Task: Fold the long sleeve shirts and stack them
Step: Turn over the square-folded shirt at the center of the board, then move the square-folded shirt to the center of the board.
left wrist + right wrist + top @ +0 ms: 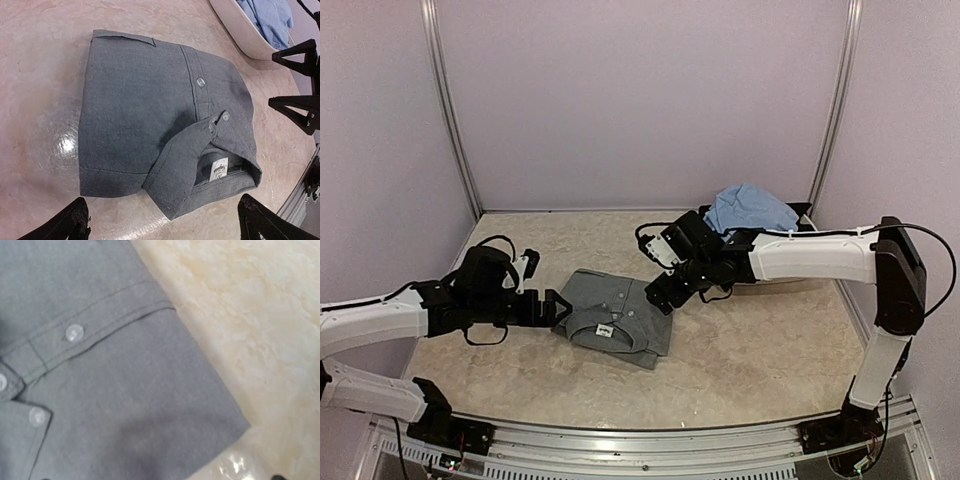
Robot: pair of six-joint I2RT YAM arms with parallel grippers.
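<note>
The space is enclosed by smooth pale lilac walls [620,100], joined at the back corners by slim upright aluminium posts [450,110]. A glossy beige marbled tabletop [750,360] is edged at the near side by a ribbed aluminium rail [650,455], and a bright patch of reflected light [65,145] is seen on it.

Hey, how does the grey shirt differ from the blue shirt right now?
The grey shirt lies folded into a neat flat rectangle on the table; the blue shirt is crumpled in a heap in the white basin. The grey shirt is dark slate, the blue shirt pale. Both are soft cloth.
</note>
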